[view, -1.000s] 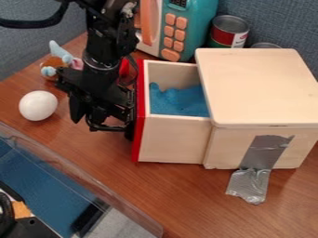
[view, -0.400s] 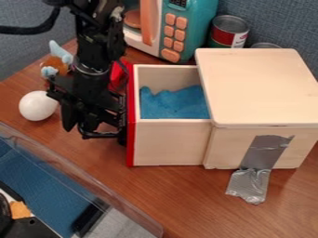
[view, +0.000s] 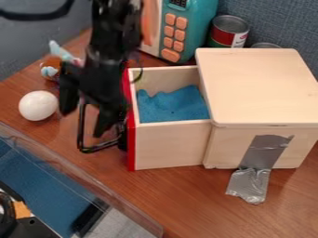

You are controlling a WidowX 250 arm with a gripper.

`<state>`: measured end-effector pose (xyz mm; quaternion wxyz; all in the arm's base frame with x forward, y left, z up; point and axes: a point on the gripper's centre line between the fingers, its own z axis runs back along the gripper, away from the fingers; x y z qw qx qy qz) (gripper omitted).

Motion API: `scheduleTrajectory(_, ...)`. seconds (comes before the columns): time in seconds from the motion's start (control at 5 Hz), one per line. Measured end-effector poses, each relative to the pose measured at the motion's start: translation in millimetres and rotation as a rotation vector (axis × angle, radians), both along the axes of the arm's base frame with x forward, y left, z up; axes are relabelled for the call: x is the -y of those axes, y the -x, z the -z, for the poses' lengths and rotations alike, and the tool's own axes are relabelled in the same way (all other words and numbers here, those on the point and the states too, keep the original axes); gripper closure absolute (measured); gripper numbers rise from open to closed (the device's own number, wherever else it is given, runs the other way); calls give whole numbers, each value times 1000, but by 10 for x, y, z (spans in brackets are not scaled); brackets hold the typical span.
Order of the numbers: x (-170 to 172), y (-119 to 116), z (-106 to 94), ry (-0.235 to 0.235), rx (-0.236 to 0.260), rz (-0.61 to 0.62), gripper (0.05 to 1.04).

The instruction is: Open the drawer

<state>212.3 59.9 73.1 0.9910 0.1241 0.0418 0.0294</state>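
Note:
The gripper (view: 87, 110) is at the left of the drawer's red front (view: 131, 144), with its fingers spread apart and pointing down. A black loop (view: 82, 130) curves below and between the fingers and meets the red front low down. The wooden drawer (view: 168, 144) stands well out to the left from the pale wooden box (view: 261, 88), with blue material (view: 171, 106) inside it. The arm hides part of the red front's outer side.
A white egg (view: 38, 105) and a small plush toy (view: 52, 66) are left of the gripper. Behind stand a teal toy microwave (view: 192, 23) and a can (view: 228, 32). A clear-walled tray (view: 81, 186) lies at the front left. Grey tape (view: 264, 153) holds the box.
The drawer has slid farther left out of the box. The gripper first moved left with it, then turned and shifted slightly right, its fingers now visibly apart.

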Motion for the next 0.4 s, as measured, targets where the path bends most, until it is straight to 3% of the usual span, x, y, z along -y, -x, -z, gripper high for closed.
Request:
scheduleTrajectory(0.2, 65, -140, -516, -36, 80, 137, 81)
scheduleTrajectory(0.4, 116, -78, -1023, -75, 149, 275, 84)
